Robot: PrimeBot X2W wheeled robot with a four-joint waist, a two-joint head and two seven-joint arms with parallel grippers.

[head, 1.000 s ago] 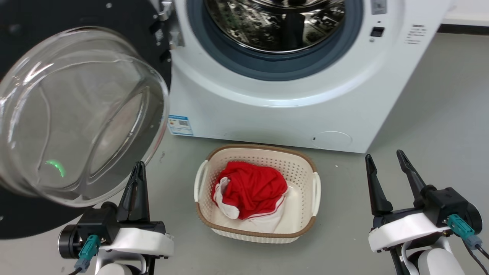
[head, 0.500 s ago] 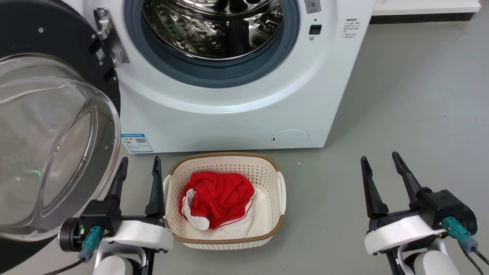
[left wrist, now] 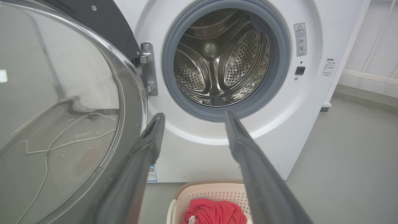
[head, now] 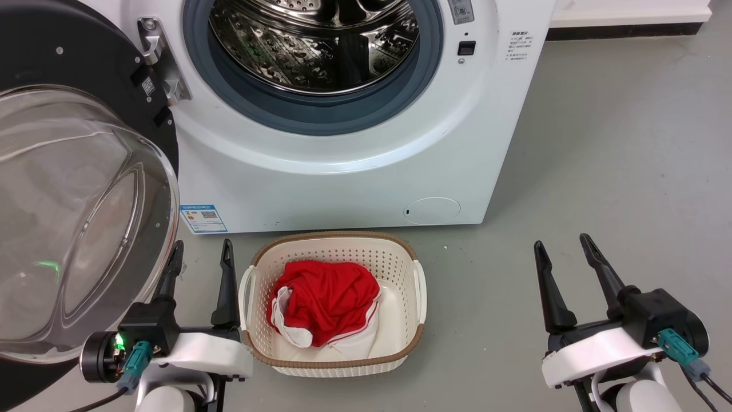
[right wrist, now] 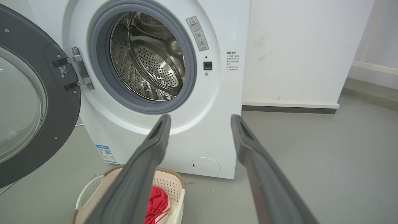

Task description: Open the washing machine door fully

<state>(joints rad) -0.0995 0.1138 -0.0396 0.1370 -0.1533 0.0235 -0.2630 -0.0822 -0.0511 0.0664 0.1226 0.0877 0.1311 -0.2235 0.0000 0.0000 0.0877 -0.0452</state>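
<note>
Plainly one washing machine door point(head: 74, 217) — open — one basket point(head: 334, 236).

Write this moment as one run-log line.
washing machine door: wide open | left gripper: open, empty, beside door | right gripper: open, empty | basket: red garment inside, before washing machine

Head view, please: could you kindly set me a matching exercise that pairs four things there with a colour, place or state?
Things:
1. washing machine door
2. drum
3. basket
4. red garment

Descriptions:
A. cream with a brown rim
B. swung open at the left
C. lying in the basket
D. shiny perforated steel

Pairs: 1-B; 2-D; 3-A; 4-C
</note>
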